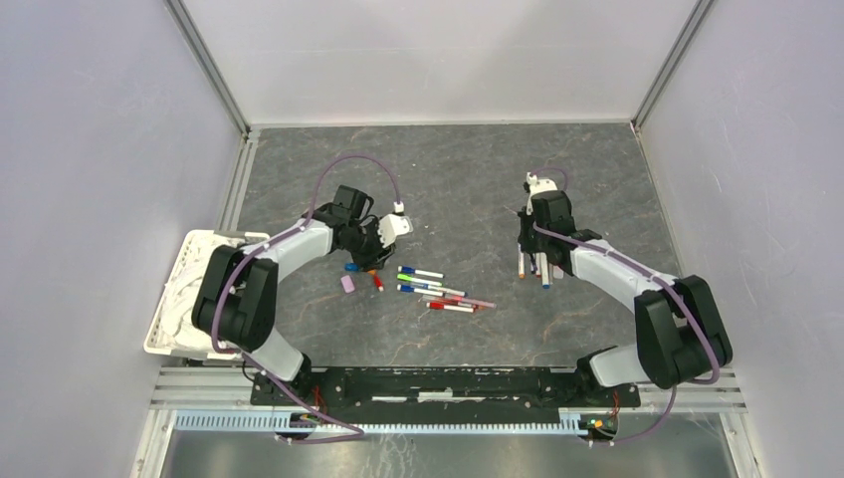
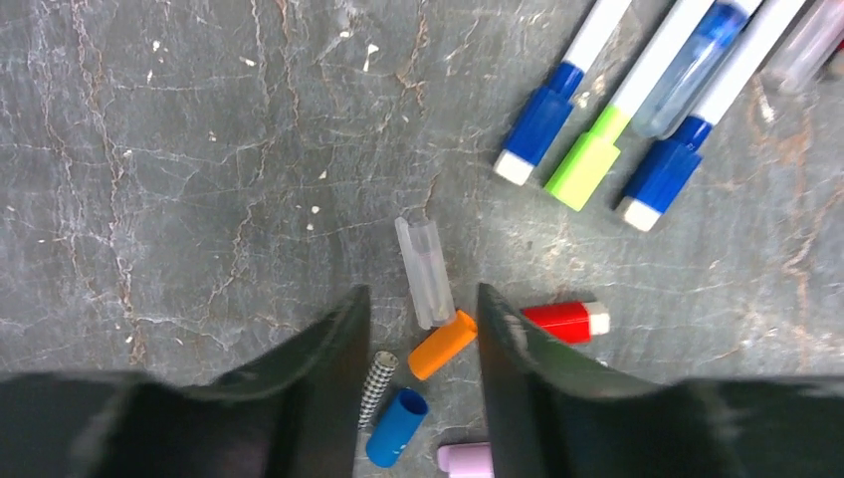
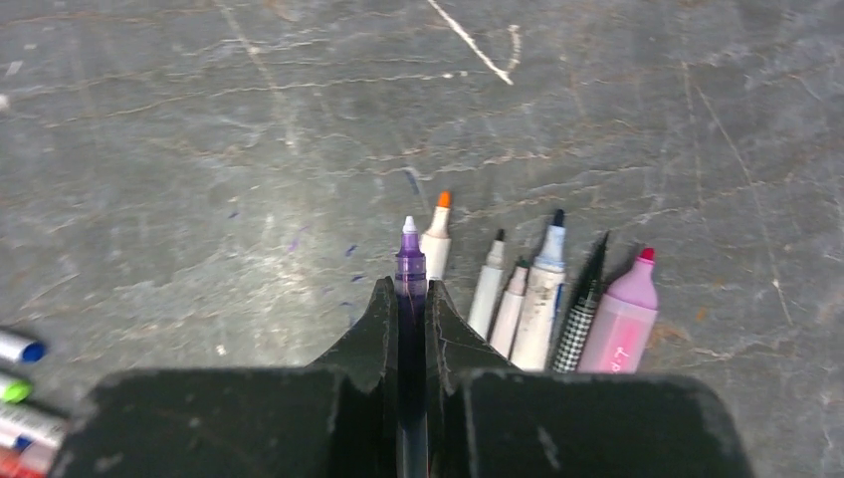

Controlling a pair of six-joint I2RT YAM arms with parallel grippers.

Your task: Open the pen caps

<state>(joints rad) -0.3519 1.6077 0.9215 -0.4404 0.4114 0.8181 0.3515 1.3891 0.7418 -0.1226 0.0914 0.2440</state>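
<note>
Between the parted jaws of the left gripper (image 2: 423, 299), a clear cap (image 2: 426, 271) and an orange cap (image 2: 442, 345) lie loose on the table (image 2: 199, 149), with a blue cap (image 2: 396, 426) nearer the wrist. Right gripper (image 3: 410, 299): clamped on a purple pen (image 3: 409, 261), tip bare, beside the uncapped pens (image 3: 542, 294).

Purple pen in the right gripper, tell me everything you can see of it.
The purple pen is uncapped: a translucent violet barrel, plastic by its look, narrowing to a pale pointed tip. The right gripper is shut on the barrel and hides its rear. It points away from the camera over the table, just left of a row of uncapped pens. Whether it touches the orange-tipped one, I cannot tell.
</note>
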